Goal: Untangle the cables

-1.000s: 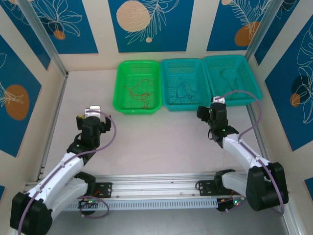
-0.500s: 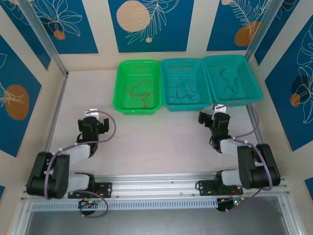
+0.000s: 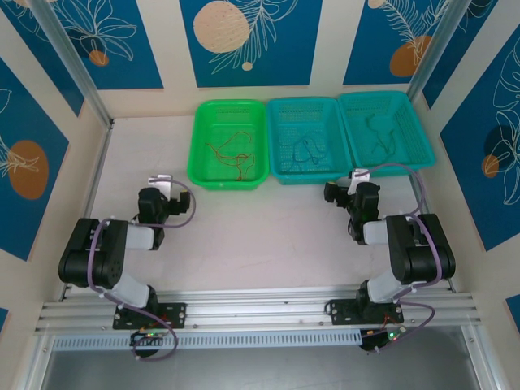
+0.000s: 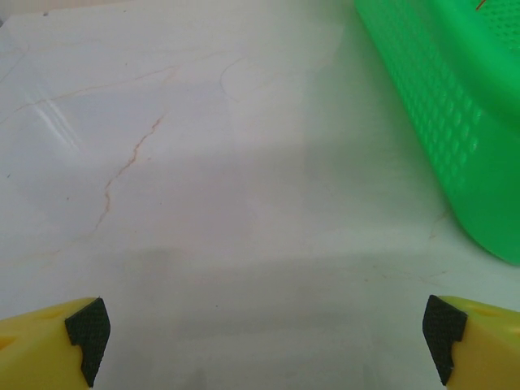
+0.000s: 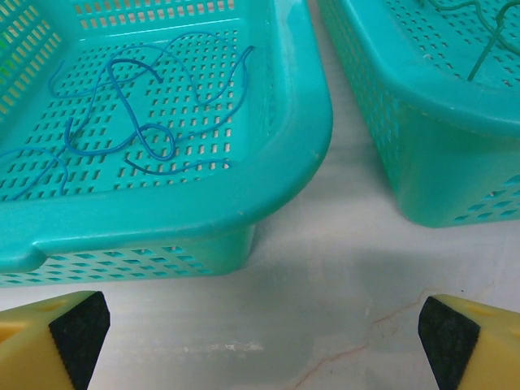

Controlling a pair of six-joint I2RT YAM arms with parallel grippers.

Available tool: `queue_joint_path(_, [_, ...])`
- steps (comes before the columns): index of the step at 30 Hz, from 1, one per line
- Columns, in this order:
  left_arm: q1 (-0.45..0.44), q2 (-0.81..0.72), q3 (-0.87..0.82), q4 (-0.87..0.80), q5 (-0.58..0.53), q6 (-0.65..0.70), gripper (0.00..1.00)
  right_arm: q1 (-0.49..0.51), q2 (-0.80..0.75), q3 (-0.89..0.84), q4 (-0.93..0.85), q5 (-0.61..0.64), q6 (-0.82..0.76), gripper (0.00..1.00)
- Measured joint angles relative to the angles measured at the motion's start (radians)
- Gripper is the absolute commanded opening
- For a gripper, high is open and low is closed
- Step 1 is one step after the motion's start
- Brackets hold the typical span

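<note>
Left gripper (image 4: 264, 341): jaws spread wide, nothing between them, held low over the bare white table (image 3: 244, 219) in the near-left part of the scene, its arm folded close to its base. Its wrist view shows the near-left corner of the green basket (image 3: 197, 146) just to its far right, apart from the fingers. The green basket is the leftmost of three set side by side at the far edge; the red cables (image 3: 231, 153) lie loose on its floor in a small curled cluster. Middle teal basket (image 3: 309, 101): touching the green basket's right side; the blue cables (image 5: 122, 106) lie inside it in overlapping loops. Right gripper (image 5: 264, 329): jaws equally wide apart and empty, poised just near of the gap between the two teal baskets, touching neither. Right teal basket (image 3: 422, 138): rightmost in the row; the green cables (image 3: 380, 138) rest on its floor. No cable lies on the table outside the baskets.
</note>
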Motion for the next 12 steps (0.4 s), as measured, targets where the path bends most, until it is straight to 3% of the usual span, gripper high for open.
queue_joint_path(12, [0.0, 0.0, 0.0, 0.003, 0.016, 0.003, 1.0, 0.0, 0.0, 0.001, 0.002, 0.0, 0.0, 0.99])
